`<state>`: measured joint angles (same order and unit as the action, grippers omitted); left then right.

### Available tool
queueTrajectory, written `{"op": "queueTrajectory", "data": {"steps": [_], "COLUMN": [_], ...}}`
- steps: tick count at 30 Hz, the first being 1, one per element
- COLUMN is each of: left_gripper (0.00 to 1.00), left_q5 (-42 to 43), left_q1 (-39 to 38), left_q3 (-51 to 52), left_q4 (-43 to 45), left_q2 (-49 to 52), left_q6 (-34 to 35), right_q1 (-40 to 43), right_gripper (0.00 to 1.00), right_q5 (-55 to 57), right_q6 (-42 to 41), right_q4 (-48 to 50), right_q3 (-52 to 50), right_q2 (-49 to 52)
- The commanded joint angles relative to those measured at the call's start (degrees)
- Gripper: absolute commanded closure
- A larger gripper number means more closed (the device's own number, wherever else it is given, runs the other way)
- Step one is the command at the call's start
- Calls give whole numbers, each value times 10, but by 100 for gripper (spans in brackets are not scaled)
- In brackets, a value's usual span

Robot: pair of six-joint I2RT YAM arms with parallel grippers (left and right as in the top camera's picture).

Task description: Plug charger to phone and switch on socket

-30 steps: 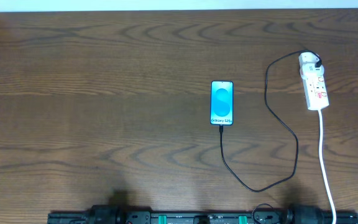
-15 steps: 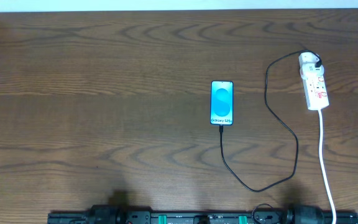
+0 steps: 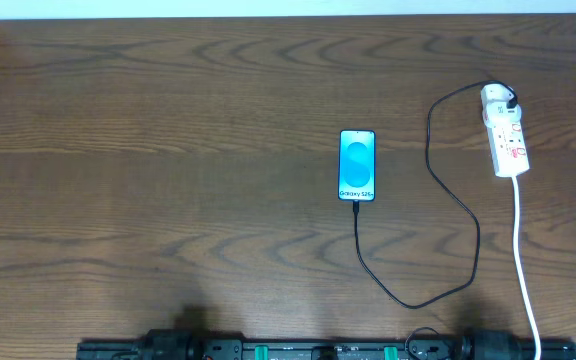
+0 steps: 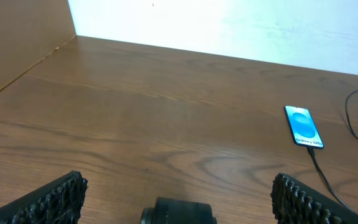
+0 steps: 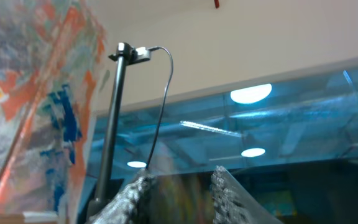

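Observation:
The phone (image 3: 357,165) lies flat at mid-table with its blue screen lit. The charger (image 3: 477,245), a thin black cable, runs from the phone's bottom edge, where its tip sits against the port, in a loop to the white plug at the far end of the socket (image 3: 509,146). The socket is a white power strip at the right. The phone (image 4: 303,126) and charger (image 4: 321,171) also show in the left wrist view. My left gripper (image 4: 179,199) is open and empty, low over the table's near left. My right gripper (image 5: 179,193) points up at the ceiling, fingers apart, empty.
The socket's white cord (image 3: 524,260) runs from the strip toward the front edge at the right. A wooden side wall (image 4: 17,50) rises at the table's left. A white wall (image 4: 229,25) borders the far edge. The arm bases (image 3: 318,350) line the front edge.

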<state>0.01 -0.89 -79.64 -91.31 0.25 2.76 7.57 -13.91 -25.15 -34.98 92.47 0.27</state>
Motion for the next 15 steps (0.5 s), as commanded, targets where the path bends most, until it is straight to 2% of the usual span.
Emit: {"op": "queueTrajectory", "data": {"steps": [1,3,7,11,15], "left_gripper": [5,5,5,5,5], "left_q5": [-5,-5,-5,-5,-5], "left_q1": [-2,-2,-2,-2,-2], "left_q3": [-2,-2,-2,-2,-2], "left_q4": [0,0,0,0,0], "left_q2": [0,0,0,0,0], "left_q6": [0,0,0,0,0], "right_q1": [-5,-8,-10,-9,-9], "right_gripper": [68,68,57,48,44], "right_q5": [3,3,3,3,3], "right_q6": [-54,-83,-134,-138,-139], "right_q4": [0,-3,38,31,30], "right_q3": [-49,-91,-209,-299,-390], "right_q2": [2,2,2,2,2]}}
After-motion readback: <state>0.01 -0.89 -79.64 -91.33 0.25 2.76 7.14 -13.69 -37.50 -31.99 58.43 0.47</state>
